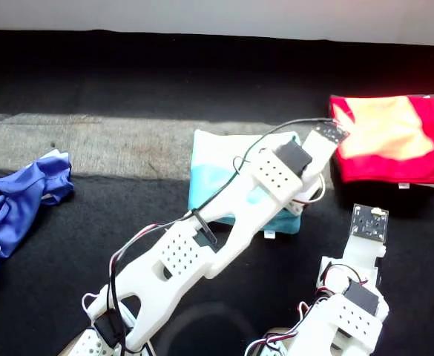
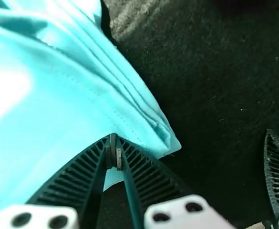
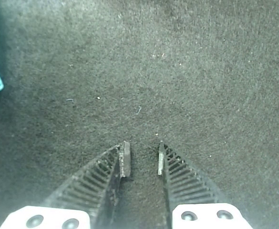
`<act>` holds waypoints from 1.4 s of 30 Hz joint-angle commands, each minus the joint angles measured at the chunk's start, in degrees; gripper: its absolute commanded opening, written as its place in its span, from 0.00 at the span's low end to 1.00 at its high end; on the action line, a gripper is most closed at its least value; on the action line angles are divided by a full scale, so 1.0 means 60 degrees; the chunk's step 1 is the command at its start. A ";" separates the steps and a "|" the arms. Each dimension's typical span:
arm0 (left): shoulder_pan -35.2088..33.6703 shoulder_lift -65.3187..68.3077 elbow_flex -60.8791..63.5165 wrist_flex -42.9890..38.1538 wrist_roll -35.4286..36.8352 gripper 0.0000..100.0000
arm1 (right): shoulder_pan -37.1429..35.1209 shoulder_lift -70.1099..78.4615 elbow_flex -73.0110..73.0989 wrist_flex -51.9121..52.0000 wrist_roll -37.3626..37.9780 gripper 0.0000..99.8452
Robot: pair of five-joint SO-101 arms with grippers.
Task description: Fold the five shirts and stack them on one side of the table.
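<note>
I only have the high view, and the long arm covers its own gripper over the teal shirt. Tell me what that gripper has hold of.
Observer: That is the left gripper. It is closed on nothing, over the edge of the teal shirt, near a corner.
Operator: Now give me the other gripper's state.
Observer: The right gripper is open, with nothing between its fingers.
Operator: Say what lies under it.
Observer: Bare black table cover, with a corner of the teal shirt off to one side.
</note>
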 commanded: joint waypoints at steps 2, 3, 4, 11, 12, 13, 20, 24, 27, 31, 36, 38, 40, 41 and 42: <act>0.0212 -0.0095 -0.0051 0.0440 0.0073 0.01 | 0.0051 -0.0022 0.0212 -0.0183 0.0000 0.11; 0.0286 -0.0095 -0.0095 0.0630 0.0073 0.01 | 0.0051 -0.0022 0.0212 -0.0183 0.0000 0.11; 0.0359 -0.0139 -0.0110 0.0821 0.0073 0.01 | 0.0051 -0.0022 0.0212 -0.0183 0.0000 0.11; 0.0520 -0.0271 -0.0769 0.1421 0.0088 0.01 | 0.0051 -0.0022 0.0212 -0.0183 0.0000 0.11; 0.0491 -0.0447 -0.0784 0.1436 0.0088 0.01 | 0.0066 -0.0022 0.0198 -0.0183 0.0000 0.11; 0.0476 -0.0667 -0.0725 0.1436 0.0088 0.01 | 0.0066 -0.0022 0.0168 -0.0183 0.0000 0.11; -0.0271 -0.3245 0.0916 0.1451 0.0044 0.01 | -0.0007 0.0037 -0.0315 -0.0125 0.0000 0.11; -0.1414 -0.4799 0.2674 0.1421 0.0015 0.01 | -0.0037 0.0051 -0.1663 0.0549 0.0000 0.11; -0.2278 -0.5560 0.4300 0.1421 0.0000 0.01 | -0.0564 0.0066 -0.3114 0.1385 0.0015 0.11; -0.2938 -0.6147 0.6762 0.0762 -0.0308 0.01 | -0.2044 0.1004 -0.5326 0.2220 -0.0176 0.11; -0.3201 -0.7172 0.9619 -0.1260 -0.0396 0.01 | -0.3201 0.3963 -0.8564 0.2645 -0.1187 0.11; -0.3201 -0.7524 1.0571 -0.2007 -0.0396 0.01 | -0.3582 0.5150 -0.9736 0.2747 -0.1436 0.11; -0.3201 -0.7773 1.1436 -0.2681 -0.0396 0.01 | -0.3875 0.6205 -1.0806 0.2762 -0.1626 0.11; -0.3201 -0.7832 1.1832 -0.3004 -0.0396 0.01 | -0.3978 0.6689 -1.1319 0.2733 -0.1758 0.11; -0.3260 -0.7890 1.2242 -0.3311 -0.0396 0.01 | -0.4095 0.7201 -1.1832 0.2733 -0.1890 0.11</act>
